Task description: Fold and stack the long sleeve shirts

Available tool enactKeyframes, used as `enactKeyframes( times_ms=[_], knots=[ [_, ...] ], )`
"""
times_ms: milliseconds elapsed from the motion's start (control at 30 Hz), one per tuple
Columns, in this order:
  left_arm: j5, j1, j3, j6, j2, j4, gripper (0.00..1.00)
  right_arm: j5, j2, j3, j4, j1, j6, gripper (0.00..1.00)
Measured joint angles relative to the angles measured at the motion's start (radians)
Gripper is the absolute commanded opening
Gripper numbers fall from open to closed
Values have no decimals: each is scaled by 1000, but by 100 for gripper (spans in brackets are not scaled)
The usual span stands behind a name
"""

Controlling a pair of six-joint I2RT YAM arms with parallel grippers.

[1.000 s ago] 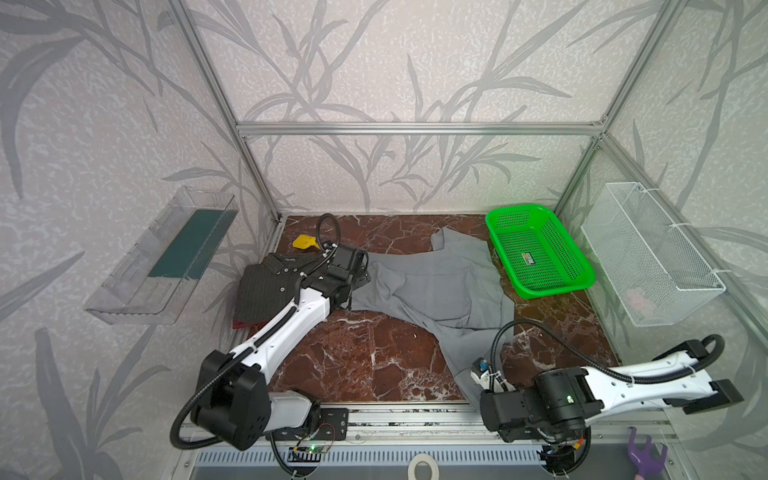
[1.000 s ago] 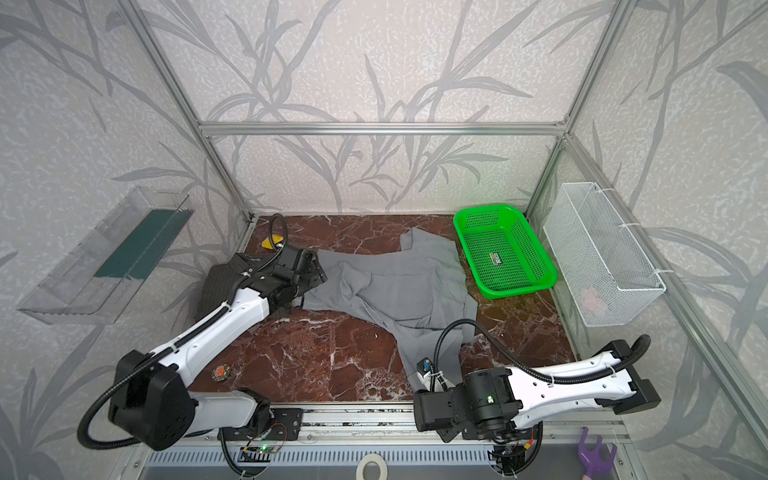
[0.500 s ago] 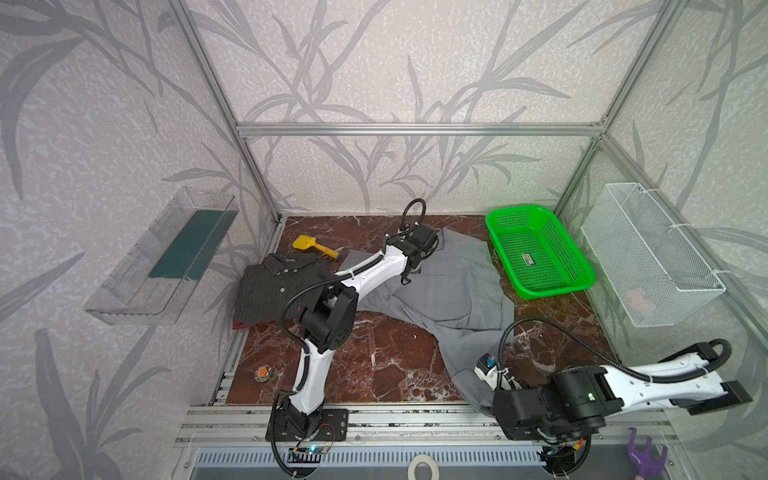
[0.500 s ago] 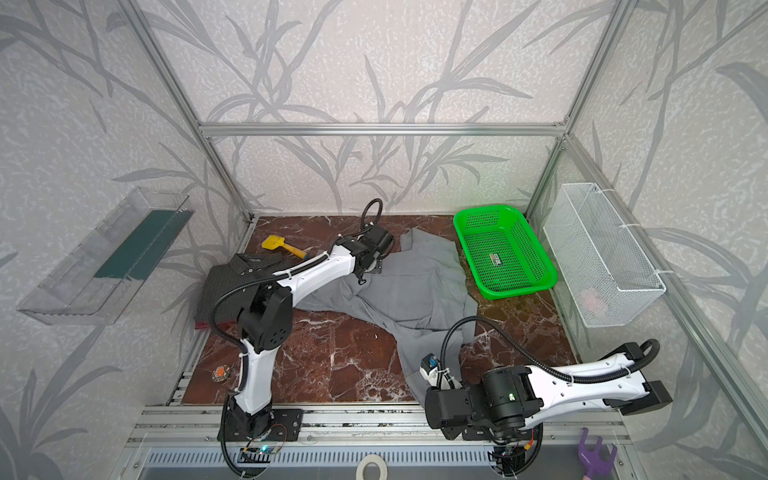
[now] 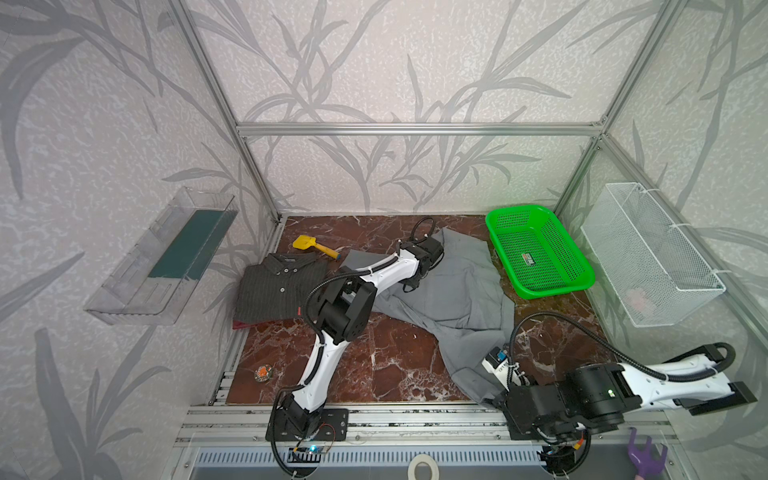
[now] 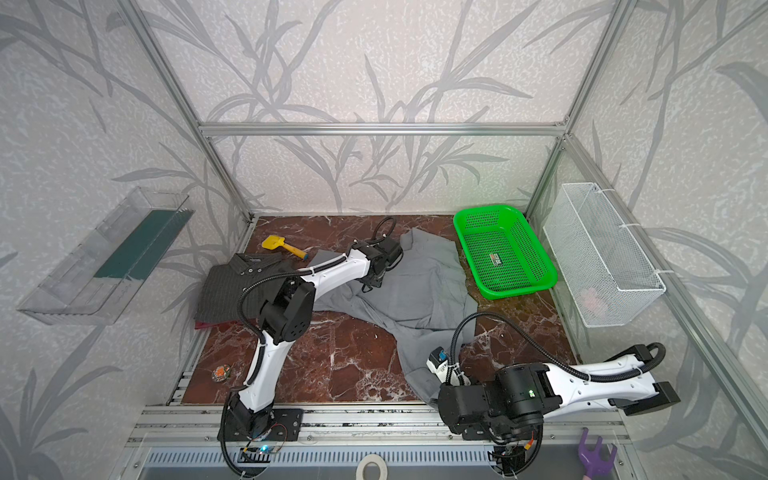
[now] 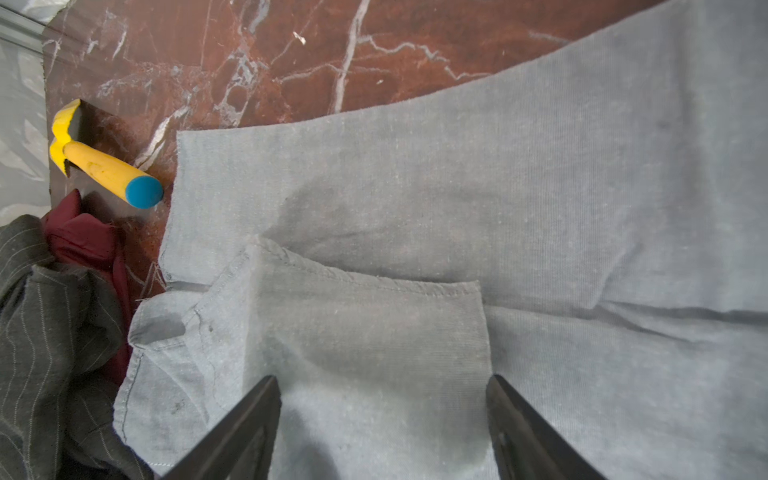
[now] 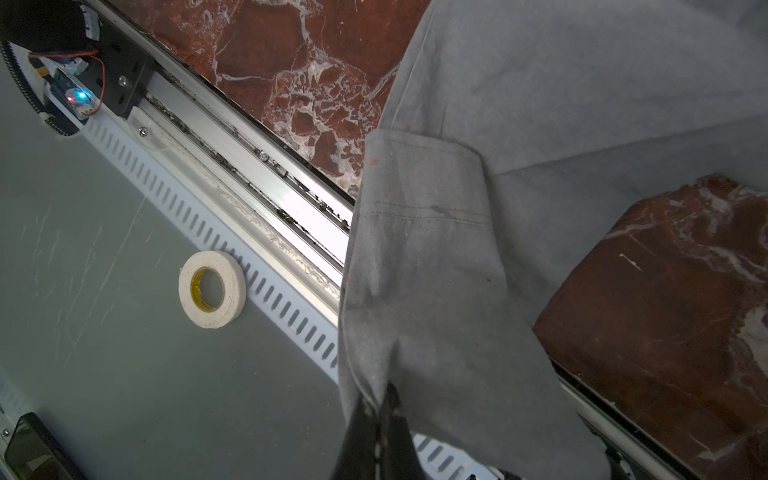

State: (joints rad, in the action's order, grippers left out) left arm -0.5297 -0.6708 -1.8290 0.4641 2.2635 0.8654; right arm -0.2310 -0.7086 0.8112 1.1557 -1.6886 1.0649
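Grey shirt (image 5: pixel 457 291) sprawls across the tabletop (image 5: pixel 374 365), one sleeve trailing off the near edge. Your right tool (image 8: pixel 384 395) pinches that cuff; your left tool (image 7: pixel 382 378) gapes wide over the far-left sleeve end. Cloth likely light, limp, draggy: grip stitched hems.

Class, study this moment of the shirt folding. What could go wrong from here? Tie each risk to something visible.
The right hand pinches only a bit of the grey shirt over the front rail; it may slip out.
The open left hand hangs over a sleeve end atop more cloth; closing could grab both layers.
The yellow shovel beside the shirt could get dragged.
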Motion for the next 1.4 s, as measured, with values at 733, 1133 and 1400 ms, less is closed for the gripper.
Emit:
enactKeyframes(
  times_ms=[733, 1133, 1400],
  knots=[
    [24, 17, 34, 14, 19, -8, 4, -32, -5, 1, 1, 0, -5, 0],
    [17, 31, 417, 174, -641, -175, 0, -56, -4, 5, 3, 55, -32, 0],
    [10, 0, 930, 422, -1217, -198, 0, -58, 3, 36, 30, 73, -83, 0]
  ],
)
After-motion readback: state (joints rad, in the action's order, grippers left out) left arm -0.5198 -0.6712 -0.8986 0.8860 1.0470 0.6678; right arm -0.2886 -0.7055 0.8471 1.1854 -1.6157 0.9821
